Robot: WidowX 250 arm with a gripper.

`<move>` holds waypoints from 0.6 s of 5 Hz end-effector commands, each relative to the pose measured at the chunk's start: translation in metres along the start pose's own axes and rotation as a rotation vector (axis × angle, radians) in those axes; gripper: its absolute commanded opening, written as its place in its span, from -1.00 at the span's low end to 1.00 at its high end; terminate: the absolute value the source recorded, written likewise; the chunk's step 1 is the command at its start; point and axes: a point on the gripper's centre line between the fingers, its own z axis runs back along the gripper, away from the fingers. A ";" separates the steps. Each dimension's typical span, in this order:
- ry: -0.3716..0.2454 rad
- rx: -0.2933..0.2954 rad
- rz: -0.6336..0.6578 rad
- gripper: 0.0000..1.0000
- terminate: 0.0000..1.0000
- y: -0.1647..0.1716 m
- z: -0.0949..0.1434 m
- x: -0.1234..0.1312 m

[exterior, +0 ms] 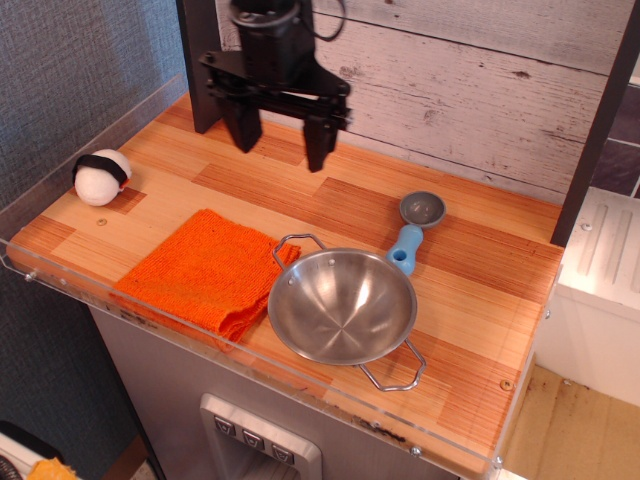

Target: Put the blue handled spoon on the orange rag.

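The blue handled spoon (411, 235) lies on the wooden counter at the right, its grey bowl toward the wall and its light-blue handle touching the rim of the steel bowl. The orange rag (205, 270) lies folded at the front left, next to the steel bowl. My gripper (281, 154) hangs open and empty above the back of the counter, left of the spoon and behind the rag, its two black fingers (318, 148) pointing down.
A large two-handled steel bowl (342, 305) sits at the front middle between rag and spoon. A white ball with a black band (101, 177) lies at the far left. A clear plastic rim (250, 350) edges the counter front; a plank wall stands behind.
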 end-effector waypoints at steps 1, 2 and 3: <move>-0.029 -0.044 -0.030 1.00 -1.00 -0.041 -0.021 0.018; 0.023 -0.065 -0.027 1.00 -1.00 -0.063 -0.044 0.015; 0.051 -0.077 -0.038 1.00 -1.00 -0.077 -0.053 0.012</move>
